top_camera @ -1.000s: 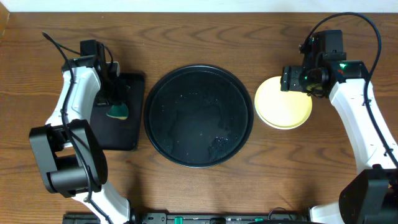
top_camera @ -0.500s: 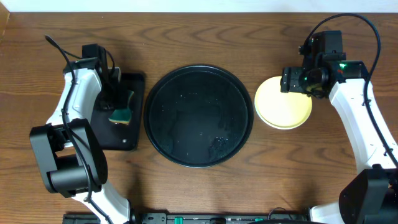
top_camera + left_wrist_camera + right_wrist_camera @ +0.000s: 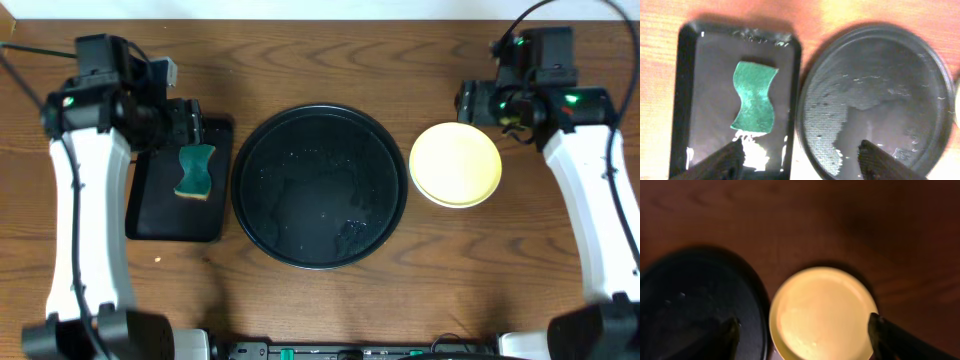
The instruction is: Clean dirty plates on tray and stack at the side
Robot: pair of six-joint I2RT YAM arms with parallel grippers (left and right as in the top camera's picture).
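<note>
Overhead: the tray [image 3: 300, 215], round and black, lies mid-table [image 3: 320, 60] with nothing on it but a wet sheen and a few droplets. The plates [image 3: 456, 165] sit in a stack just right of the tray, off its rim, with the pale yellow one uppermost. A rectangular tray [image 3: 160, 215] lies just left of the tray, and a green sponge [image 3: 195, 172] rests on it. The left gripper [image 3: 185, 122] hangs above the far end of that rectangular tray. The right gripper [image 3: 475, 100] hangs beyond the plates, on the side away from the tray's near edge.

Left wrist: the sponge lies flat and alone on the rectangular tray, beside the tray's wet floor. The left gripper's fingers [image 3: 722, 160] stand wide apart with nothing between them.

Right wrist: the yellow plate sits just beside the tray's rim. The right gripper's fingers [image 3: 890, 335] are spread wide above them and empty.
</note>
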